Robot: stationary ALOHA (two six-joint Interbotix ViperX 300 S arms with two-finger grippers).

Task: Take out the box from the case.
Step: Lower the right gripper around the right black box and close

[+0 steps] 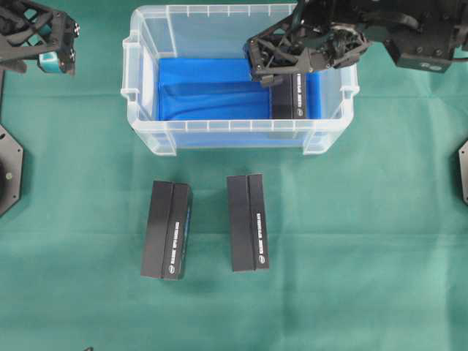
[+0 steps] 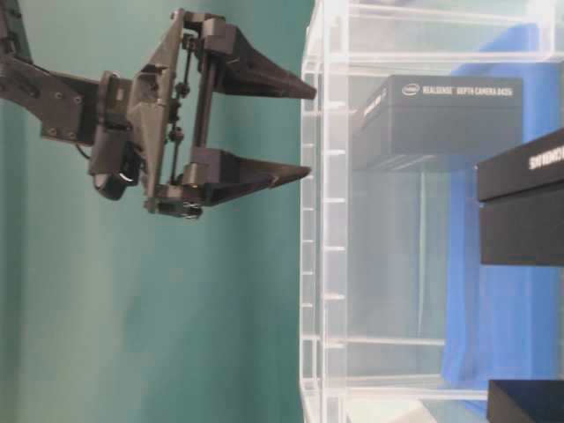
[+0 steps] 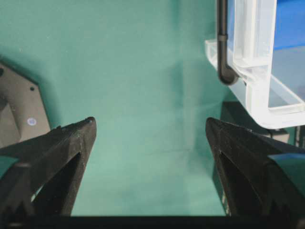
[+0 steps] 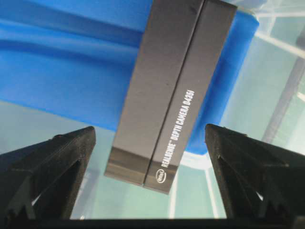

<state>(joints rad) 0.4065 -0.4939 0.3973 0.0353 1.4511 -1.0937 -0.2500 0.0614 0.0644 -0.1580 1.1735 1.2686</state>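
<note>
Three black boxes in all, and one clear plastic case (image 1: pixel 146 95) with a blue lining (image 1: pixel 205 88) across its bottom. One box (image 1: pixel 291 99) lies inside the case, at the right end on the blue — its white lettering shows plainly in the right wrist view. The other two sit outside on the green desk (image 1: pixel 365 256) in front of the case: one box on the left (image 1: pixel 167 230) and one on the right (image 1: pixel 247 222), side by side with a gap between them.

Two arms are at work. The right gripper (image 1: pixel 272 64) hangs over the right end of the case, above the box inside, its fingers (image 4: pixel 52 162) spread wide and holding nothing. The left gripper (image 2: pixel 304 132) is off to the left of the case, outside it — fingers (image 3: pixel 57 152) likewise wide apart and empty, over bare green cloth.
</note>
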